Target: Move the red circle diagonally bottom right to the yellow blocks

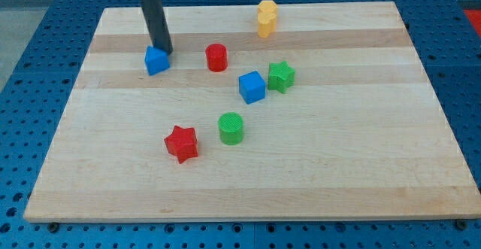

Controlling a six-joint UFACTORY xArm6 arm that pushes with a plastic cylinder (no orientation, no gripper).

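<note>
At the upper left of the frame the dark rod comes down from the top edge, and my tip (165, 52) rests on the wooden surface (361, 166) just at the upper right edge of a small blue block (156, 60), touching it or very nearly so (its exact shape is hard to make out; it looks like an angular, faceted piece). There is no claw on this arm, only the rod, so it has hold of nothing. Lower down, in the lower left-centre of the frame, a red star (181, 144) lies well apart from the tip. To the right of the small blue block, in the upper centre, stands the red circle (216, 57), a short upright cylinder, near the tip but clearly separate from it, with bare wood between them. Below it, toward the middle of the frame, a green circle (231, 128) stands just to the right of the red star. Further right, a blue cube (252, 86) sits at the centre, with a green star (281, 76) just beside it on its upper right, the two close or barely touching. At the top of the frame, right of centre and near the far edge of the surface, the yellow blocks (267, 18) sit pressed together, one behind the other, up and to the right of the red circle.
</note>
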